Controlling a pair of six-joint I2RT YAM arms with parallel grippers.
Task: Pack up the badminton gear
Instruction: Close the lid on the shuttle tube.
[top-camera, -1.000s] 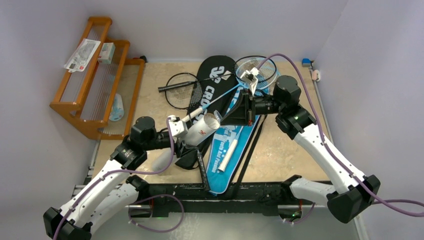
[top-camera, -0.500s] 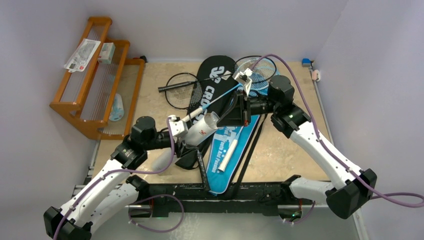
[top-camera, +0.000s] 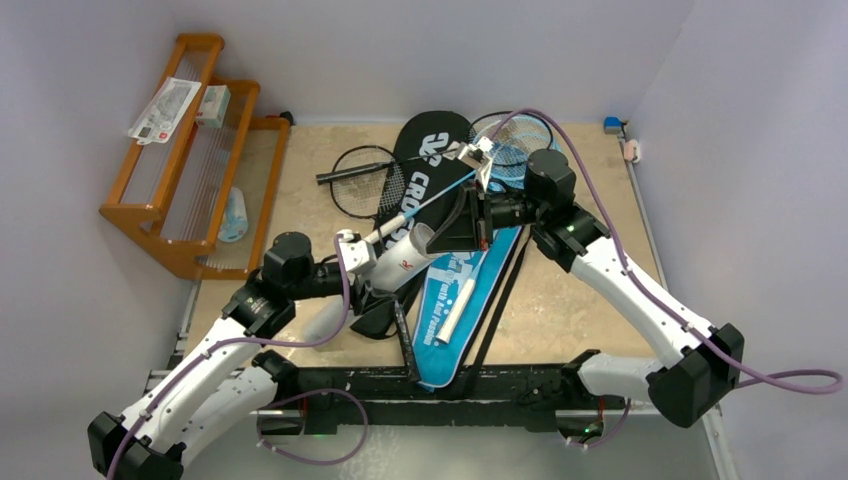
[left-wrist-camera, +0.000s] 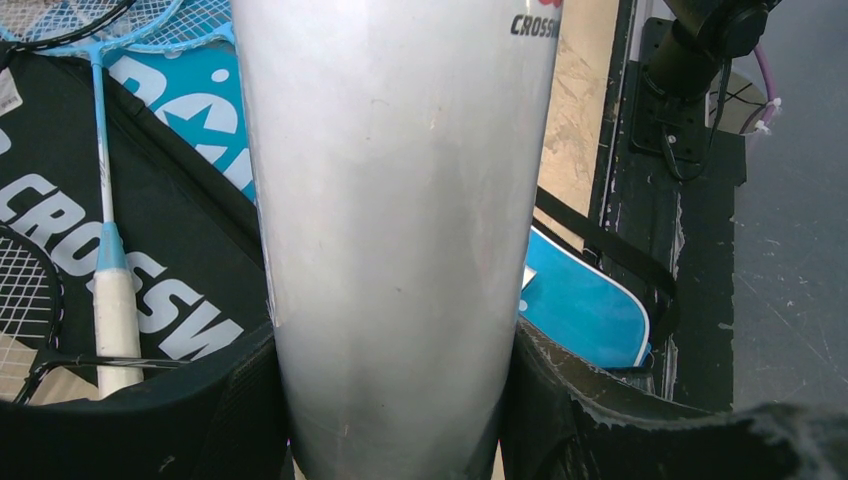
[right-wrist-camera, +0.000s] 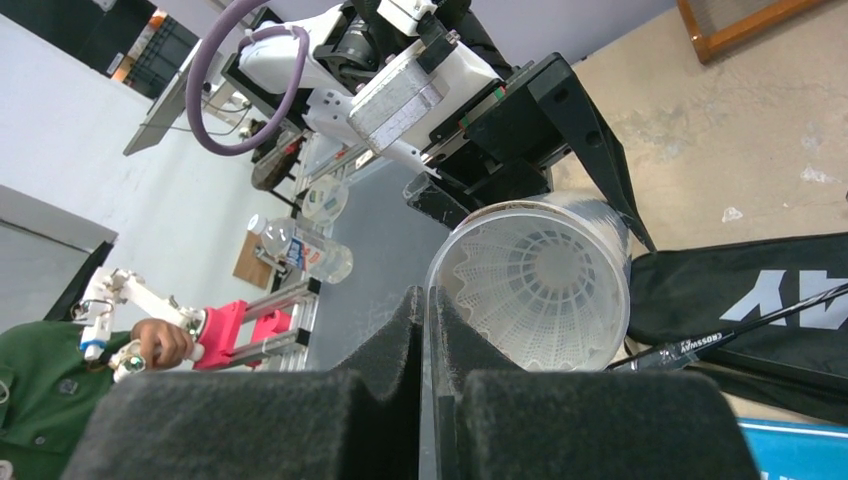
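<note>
White tube (top-camera: 405, 262) in left end effector (left-wrist-camera: 395, 400), rim at right end effector (right-wrist-camera: 430, 400).

Bright even light, sheen on white tube (left-wrist-camera: 390, 230)

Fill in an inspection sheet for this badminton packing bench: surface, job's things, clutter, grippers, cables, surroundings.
Surface: beige tabletop, its middle covered by gear.
Job's things: white tube held tilted, shuttlecocks inside; black cover and blue cover overlapping; black racket and light-blue racket lying loose, unpacked.
Clutter: orange rack at the left, holding packets.
Grippers: left gripper jaws clamped on the tube's body; right gripper jaws pinching its open rim.
Cables: purple cable arches over the right arm; another loops by the left wrist.
Surroundings: plain walls; person in green in the right wrist view.
</note>
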